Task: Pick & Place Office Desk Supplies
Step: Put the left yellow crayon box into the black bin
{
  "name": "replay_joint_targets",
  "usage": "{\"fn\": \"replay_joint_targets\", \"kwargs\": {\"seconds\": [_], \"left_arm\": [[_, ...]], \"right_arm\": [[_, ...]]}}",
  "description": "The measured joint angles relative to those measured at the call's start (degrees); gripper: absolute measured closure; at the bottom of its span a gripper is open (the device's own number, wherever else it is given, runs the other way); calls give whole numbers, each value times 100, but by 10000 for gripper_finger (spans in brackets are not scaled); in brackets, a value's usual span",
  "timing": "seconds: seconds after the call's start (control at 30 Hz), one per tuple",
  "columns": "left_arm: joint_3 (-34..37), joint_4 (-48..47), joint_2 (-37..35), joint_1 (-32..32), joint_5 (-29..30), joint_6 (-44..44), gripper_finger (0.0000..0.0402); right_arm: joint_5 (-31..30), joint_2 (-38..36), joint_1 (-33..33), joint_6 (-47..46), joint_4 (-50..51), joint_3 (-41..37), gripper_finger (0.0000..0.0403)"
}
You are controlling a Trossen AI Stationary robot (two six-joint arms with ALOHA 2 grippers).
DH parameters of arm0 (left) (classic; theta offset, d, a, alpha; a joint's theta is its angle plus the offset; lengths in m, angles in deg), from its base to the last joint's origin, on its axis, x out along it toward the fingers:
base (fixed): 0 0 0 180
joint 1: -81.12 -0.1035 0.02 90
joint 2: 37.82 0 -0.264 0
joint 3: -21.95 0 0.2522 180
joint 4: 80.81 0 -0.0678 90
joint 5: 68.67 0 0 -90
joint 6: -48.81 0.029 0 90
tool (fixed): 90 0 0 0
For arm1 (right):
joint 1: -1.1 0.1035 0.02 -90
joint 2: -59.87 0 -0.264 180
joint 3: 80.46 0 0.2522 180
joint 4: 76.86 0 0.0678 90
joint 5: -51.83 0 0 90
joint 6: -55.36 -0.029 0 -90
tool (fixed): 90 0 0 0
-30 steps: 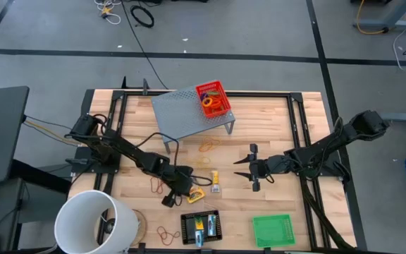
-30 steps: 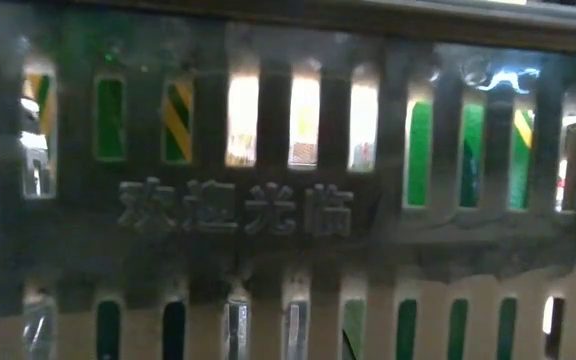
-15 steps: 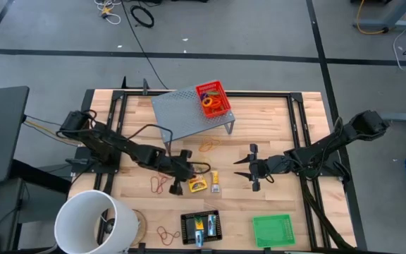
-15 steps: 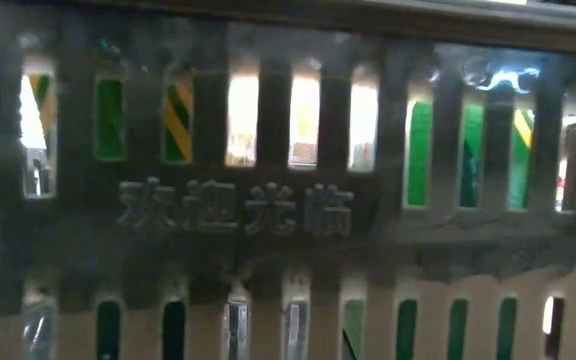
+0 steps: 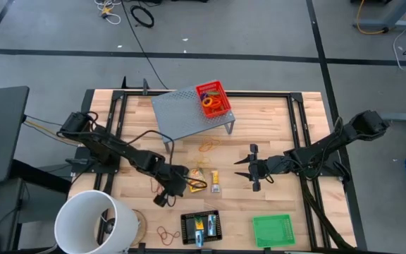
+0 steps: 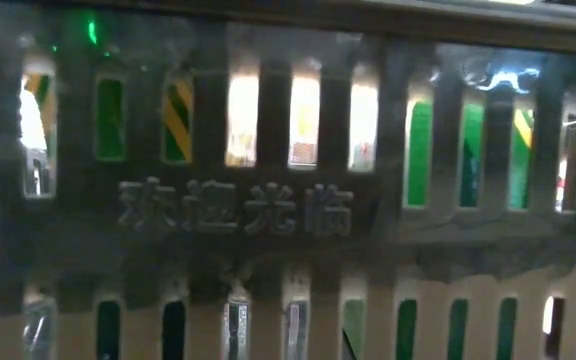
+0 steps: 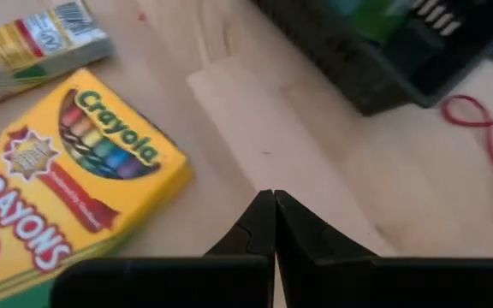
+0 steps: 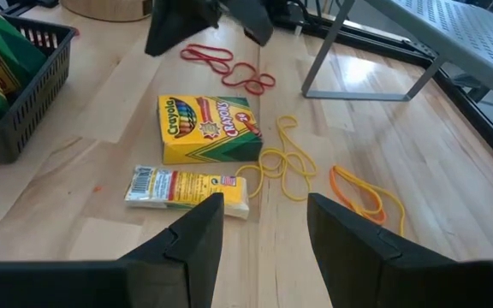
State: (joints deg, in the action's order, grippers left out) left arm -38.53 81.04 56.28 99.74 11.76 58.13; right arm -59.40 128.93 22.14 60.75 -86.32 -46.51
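The yellow crayon box (image 5: 197, 185) lies flat on the wooden table, next to a small packet (image 5: 216, 183). My left gripper (image 5: 175, 192) hovers shut just left of and nearer than the box; in the left wrist view its fingertips (image 7: 274, 205) stand apart from the crayon box (image 7: 67, 171). My right gripper (image 5: 251, 169) waits open to the right, its fingers (image 8: 199, 239) pointing toward the packet (image 8: 187, 188). Yellow rubber bands (image 8: 285, 167), an orange one (image 8: 362, 192) and red ones (image 8: 229, 68) lie loose on the table. A red tray (image 5: 213, 99) of coloured rings sits on the grey riser (image 5: 182, 116).
A black tray (image 5: 200, 227) and a green tray (image 5: 272, 229) stand at the near edge, with the big white bucket (image 5: 94, 222) at the near left. More red bands (image 5: 166, 234) lie beside the black tray. The low view is blocked by a slotted wall right in front of it.
My left gripper, shut throughout, has swung toward the far edge beside the crayon box and then drawn back toward the near left. The crayon box has slid a little toward the far edge and now lies next to the packet.
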Motion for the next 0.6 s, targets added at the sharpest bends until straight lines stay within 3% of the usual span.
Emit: {"fn": "replay_joint_targets", "kwargs": {"seconds": [0.23,0.6], "left_arm": [[0,335,471,-183,353,28,401],[-1,1227,730,-386,345,211,401]], "right_arm": [[0,0,0,-2,-13,0,227],[-216,0,-2,154,-93,0,227]]}}
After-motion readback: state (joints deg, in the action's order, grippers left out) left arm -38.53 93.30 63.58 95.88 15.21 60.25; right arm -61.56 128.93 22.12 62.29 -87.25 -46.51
